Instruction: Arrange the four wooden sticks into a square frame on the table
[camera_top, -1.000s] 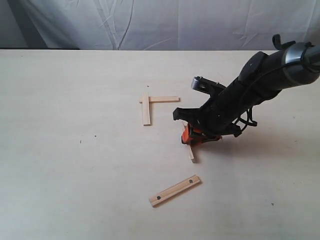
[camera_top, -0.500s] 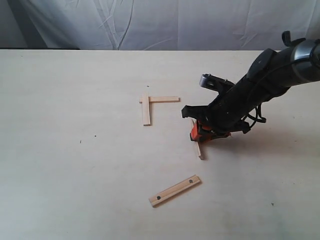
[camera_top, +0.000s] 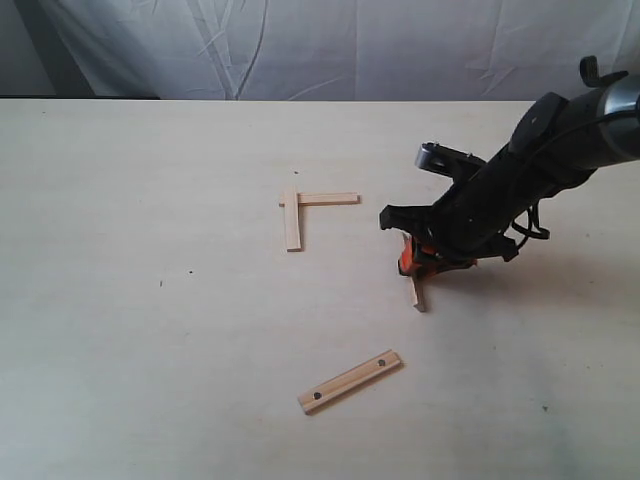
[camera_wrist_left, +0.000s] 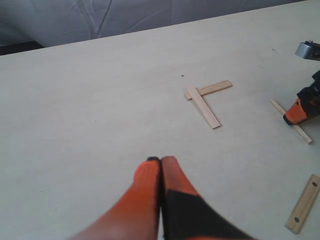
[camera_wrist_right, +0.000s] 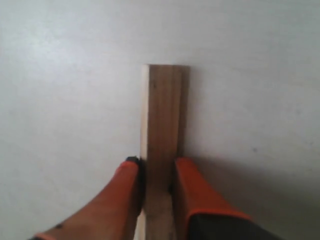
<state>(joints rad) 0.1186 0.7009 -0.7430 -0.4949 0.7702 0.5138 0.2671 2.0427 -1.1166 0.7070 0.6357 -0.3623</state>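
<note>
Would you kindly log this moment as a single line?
right pincer: shut on third stick | left pincer: shut, empty | L pair: overlapped, on table | dotted stick: loose

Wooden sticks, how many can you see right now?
4. The far stick and left stick overlap in an L. The gripped stick sits in the right gripper. The dotted stick lies alone, nearest the camera. None seems hidden.
</note>
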